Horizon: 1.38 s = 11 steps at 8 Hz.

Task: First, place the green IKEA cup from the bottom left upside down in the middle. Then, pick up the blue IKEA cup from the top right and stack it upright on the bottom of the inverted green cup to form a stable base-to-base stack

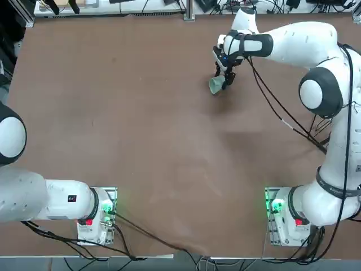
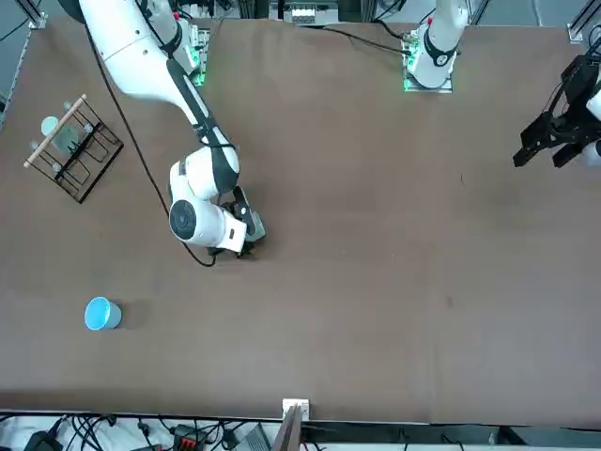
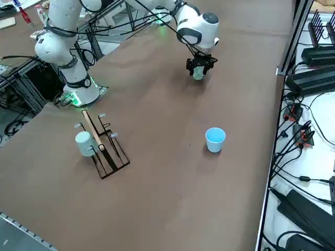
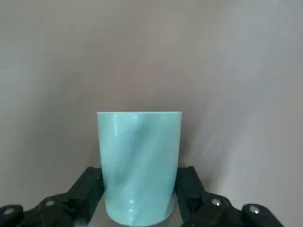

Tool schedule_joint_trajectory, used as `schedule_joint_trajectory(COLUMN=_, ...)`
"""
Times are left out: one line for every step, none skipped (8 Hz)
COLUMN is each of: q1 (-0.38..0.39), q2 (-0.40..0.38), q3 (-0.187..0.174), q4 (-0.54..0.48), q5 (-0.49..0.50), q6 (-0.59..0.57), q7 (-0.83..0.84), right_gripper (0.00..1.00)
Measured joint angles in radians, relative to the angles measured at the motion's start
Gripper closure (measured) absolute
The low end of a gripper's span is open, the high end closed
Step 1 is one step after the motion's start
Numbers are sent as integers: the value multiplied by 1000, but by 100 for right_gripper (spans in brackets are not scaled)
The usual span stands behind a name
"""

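Right gripper (image 4: 140,191): holding green cup (image 4: 139,151) by its sides, off the bench (image 3: 157,193) | side view, from blue cup (image 3: 215,140): green cup near 12 o'clock; wire rack (image 3: 111,157) and another pale cup (image 3: 85,144) at 9 o'clock | blue cup: standing, open end up

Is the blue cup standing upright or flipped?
Upright: the blue cup shows its open mouth facing up, beyond reach of the right gripper's current hold on the green cup.
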Motion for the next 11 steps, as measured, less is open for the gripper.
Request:
schedule_joint_trajectory(q1=0, q2=-1, q3=1, q4=0, q5=-8, q6=0, q7=0, right_gripper=14)
schedule_joint_trajectory(q1=1, q2=-3, q3=2, q4=0, q5=-20, q6=0, q7=-1, right_gripper=14)
schedule_joint_trajectory(q1=3, q2=-6, q3=4, q4=0, q5=-35, q6=0, q7=0, right_gripper=14)
schedule_joint_trajectory(q1=4, q2=-7, q3=6, q4=4, q5=-59, q6=-4, q7=2, right_gripper=14)
schedule_joint_trajectory(q1=6, q2=-8, q3=7, q4=19, q5=-85, q6=-24, q7=3, right_gripper=14)
schedule_joint_trajectory(q1=6, q2=-14, q3=6, q4=53, q5=-103, q6=-42, q7=6, right_gripper=14)
schedule_joint_trajectory(q1=3, q2=-29, q3=1, q4=87, q5=-110, q6=-77, q7=7, right_gripper=14)
schedule_joint_trajectory(q1=0, q2=-48, q3=-8, q4=105, q5=-111, q6=-111, q7=7, right_gripper=14)
schedule_joint_trajectory(q1=-1, q2=-63, q3=-21, q4=113, q5=-111, q6=-139, q7=8, right_gripper=14)
schedule_joint_trajectory(q1=0, q2=-74, q3=-43, q4=118, q5=-113, q6=-156, q7=8, right_gripper=14)
schedule_joint_trajectory(q1=2, q2=-83, q3=-73, q4=120, q5=-115, q6=-164, q7=8, right_gripper=14)
